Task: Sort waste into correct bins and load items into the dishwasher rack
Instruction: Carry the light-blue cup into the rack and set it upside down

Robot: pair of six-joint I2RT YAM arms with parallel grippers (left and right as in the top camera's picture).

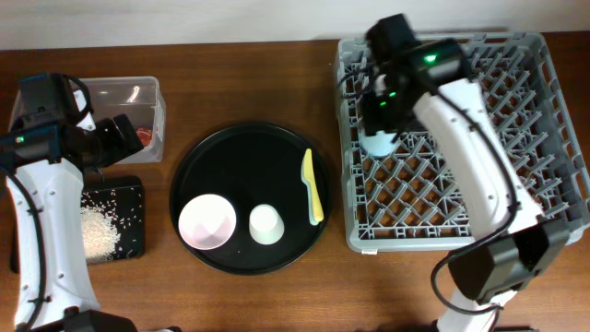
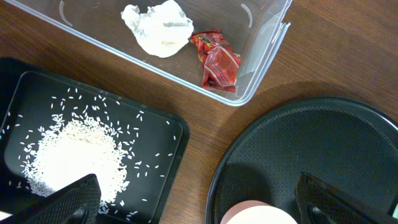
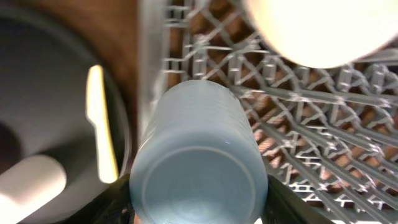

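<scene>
My right gripper (image 1: 380, 118) (image 3: 199, 208) is shut on the light blue cup (image 1: 378, 143) (image 3: 196, 155), held bottom-up over the left part of the grey dishwasher rack (image 1: 516, 138) (image 3: 323, 124). The cream bowl (image 3: 317, 31) sits in the rack just beyond it. My left gripper (image 1: 120, 131) (image 2: 199, 211) is open and empty above the gap between the flat black tray (image 1: 129, 189) (image 2: 168, 180) of white rice (image 1: 97, 229) (image 2: 74, 152) and the round tray. The clear box (image 1: 124, 92) (image 2: 261, 56) holds the white wrapper (image 2: 158, 28) and red wrapper (image 1: 146, 136) (image 2: 217, 60).
The large round black tray (image 1: 249, 148) (image 2: 311, 143) in the middle holds the pink bowl (image 1: 207, 221) (image 2: 258, 214), the white cup (image 1: 266, 224) (image 3: 31, 180) and the pale yellow utensil (image 1: 313, 184) (image 3: 102, 124). Bare wood lies between the trays and the rack.
</scene>
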